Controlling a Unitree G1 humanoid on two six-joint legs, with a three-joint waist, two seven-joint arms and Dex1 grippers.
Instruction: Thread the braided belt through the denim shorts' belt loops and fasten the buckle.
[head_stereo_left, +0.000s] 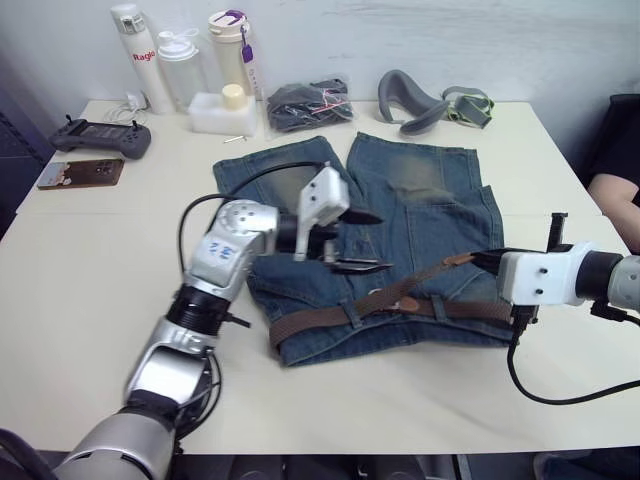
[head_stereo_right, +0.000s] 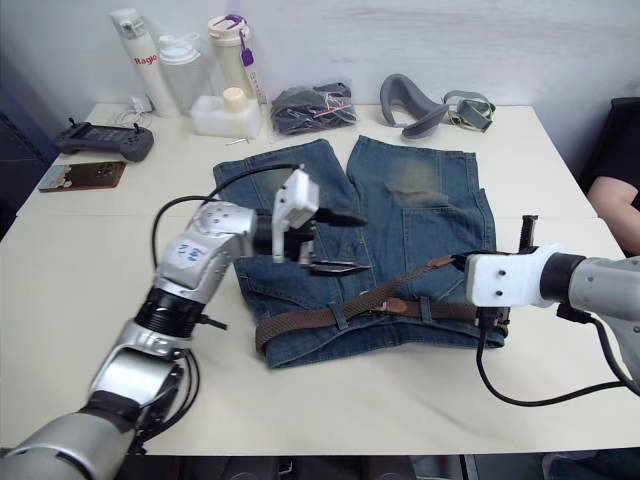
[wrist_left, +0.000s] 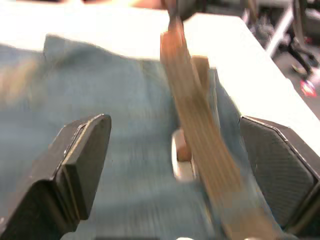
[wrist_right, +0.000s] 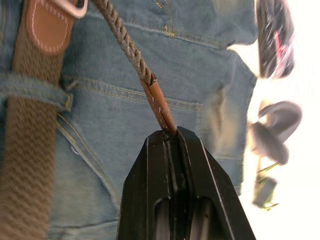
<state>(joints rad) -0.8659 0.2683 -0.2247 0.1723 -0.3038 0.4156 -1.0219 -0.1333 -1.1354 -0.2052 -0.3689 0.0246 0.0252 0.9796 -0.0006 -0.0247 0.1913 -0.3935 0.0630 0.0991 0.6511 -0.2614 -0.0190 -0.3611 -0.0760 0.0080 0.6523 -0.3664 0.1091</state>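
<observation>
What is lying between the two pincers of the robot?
In the left eye view, between the open left pincer and the right pincer lies denim shorts, crossed by the belt, whose tan tip the right pincer clamps.

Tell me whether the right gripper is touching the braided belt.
Touching. The right wrist view shows the right gripper with its fingers shut on the tan leather tip of the braided belt, lifted above the denim shorts.

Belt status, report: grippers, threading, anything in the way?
Right gripper shut on braided belt tan tip. Left gripper open above denim shorts. Belt lies along the waistband under belt loops. Nothing in the way.
</observation>
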